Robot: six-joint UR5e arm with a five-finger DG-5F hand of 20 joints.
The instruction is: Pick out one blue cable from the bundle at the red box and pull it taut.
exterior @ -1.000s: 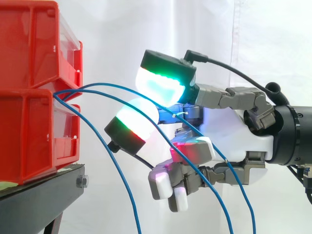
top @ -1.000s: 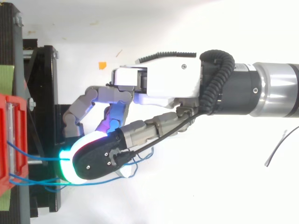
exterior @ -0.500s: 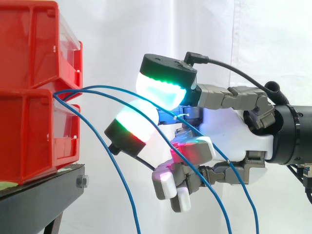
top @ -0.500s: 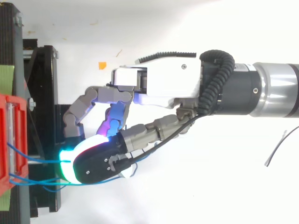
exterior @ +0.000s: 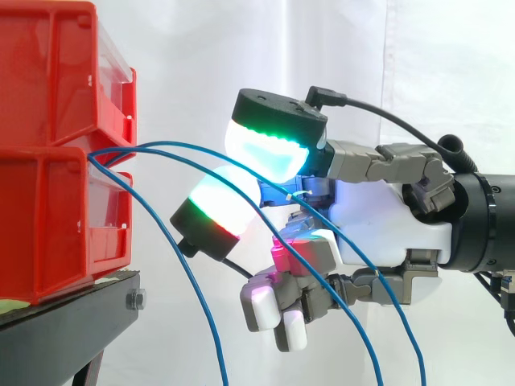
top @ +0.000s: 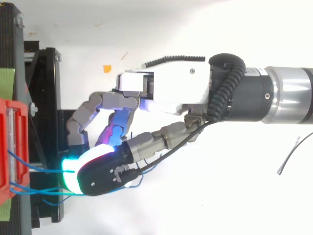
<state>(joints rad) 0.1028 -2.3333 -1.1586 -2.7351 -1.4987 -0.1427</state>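
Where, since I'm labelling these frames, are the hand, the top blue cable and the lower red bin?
hand (exterior: pixel 386 221): side view, on its white palm.
top blue cable (exterior: pixel 177 145): side view, on its arc left of the hand.
lower red bin (exterior: pixel 48 225): side view, on its side wall.

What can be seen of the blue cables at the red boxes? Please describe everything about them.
The blue cables are thin and smooth and look plastic-coated. Several come out together at the gap between the two stacked red boxes, then spread apart. One drops in a slack curve beside the black stand. Others arc across to the hand, cross its white palm in the side view and hang down. None looks taut. Whether the hand grips one cannot be told.
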